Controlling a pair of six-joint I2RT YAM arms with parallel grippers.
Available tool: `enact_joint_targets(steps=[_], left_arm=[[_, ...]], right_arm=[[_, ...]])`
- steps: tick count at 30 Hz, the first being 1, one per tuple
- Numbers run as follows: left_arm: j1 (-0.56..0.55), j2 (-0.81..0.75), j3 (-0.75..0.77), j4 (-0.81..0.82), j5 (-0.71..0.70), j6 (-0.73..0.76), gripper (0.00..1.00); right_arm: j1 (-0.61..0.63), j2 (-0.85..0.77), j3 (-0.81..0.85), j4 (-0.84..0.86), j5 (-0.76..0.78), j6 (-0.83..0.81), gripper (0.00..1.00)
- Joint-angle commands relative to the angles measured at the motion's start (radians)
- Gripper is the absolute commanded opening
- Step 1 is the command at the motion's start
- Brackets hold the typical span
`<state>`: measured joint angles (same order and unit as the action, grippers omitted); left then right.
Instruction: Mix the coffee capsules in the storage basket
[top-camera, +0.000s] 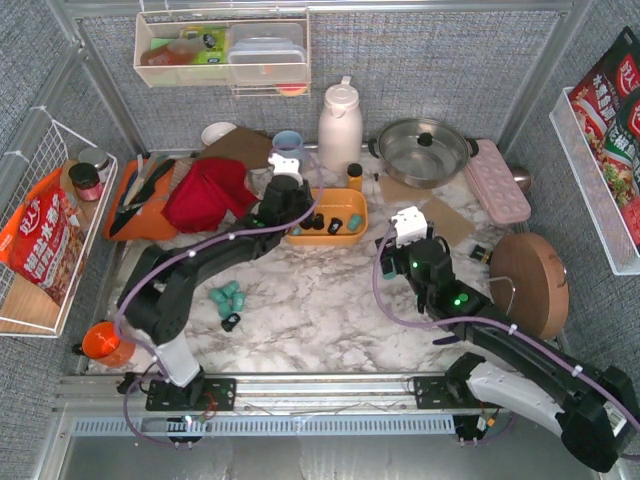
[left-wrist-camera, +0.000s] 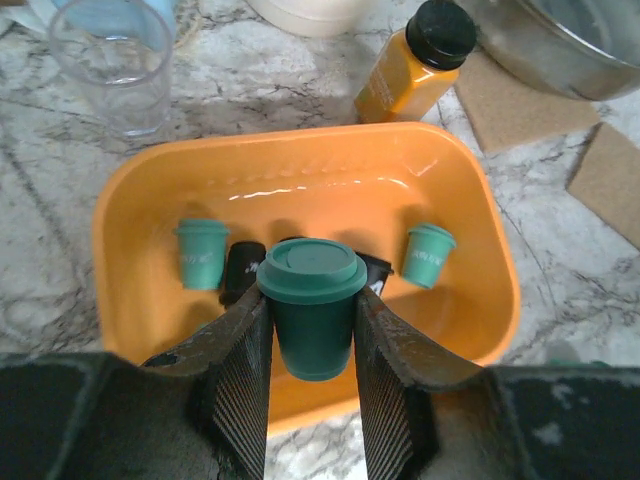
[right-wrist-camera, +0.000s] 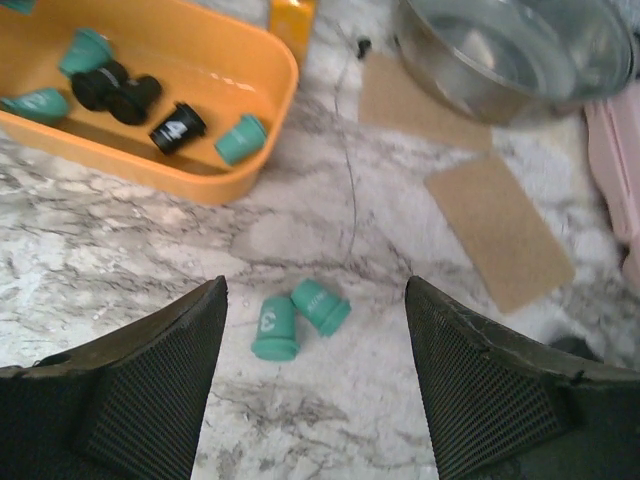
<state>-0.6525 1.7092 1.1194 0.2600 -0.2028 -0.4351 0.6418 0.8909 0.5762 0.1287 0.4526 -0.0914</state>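
Marbled desk (top-camera: 330, 300) carries the storage basket (left-wrist-camera: 330, 175); left jaws clamp 1 teal capsule (left-wrist-camera: 312, 310) over it, right jaws gape wide above 2 teal capsules (right-wrist-camera: 275, 330) lying loose

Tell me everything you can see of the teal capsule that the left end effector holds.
The teal capsule is a small tapered cup, matte plastic by its look, with a wider round rim on top. It is upright, wide end up, pinched at both sides by the ribbed fingers of the left end effector, over the near part of the orange storage basket.
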Motion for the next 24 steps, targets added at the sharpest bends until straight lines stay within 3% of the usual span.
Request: enact_joint_targets(steps=[1,10,15,24], left_arm=[[0.006,0.137,0.129,-0.068,0.019,-0.009,0.05],[0.013,0.302,0.281,-0.186,-0.008,0.038,0.15],[0.014,0.305,0.264,-0.170,-0.023,0.062,0.34],[0.015,0.156,0.109,-0.031,-0.050,0.100,0.79]], right_arm=[[-0.042,0.031,0.011,-0.101,0.067,0.170,0.76],[-0.122,0.123,0.022,-0.199,0.018,0.357,0.76],[-0.143,0.213,0.032,-0.205,-0.021,0.495,0.76],[-0.149,0.378,0.138,-0.262,-0.143,0.426,0.75]])
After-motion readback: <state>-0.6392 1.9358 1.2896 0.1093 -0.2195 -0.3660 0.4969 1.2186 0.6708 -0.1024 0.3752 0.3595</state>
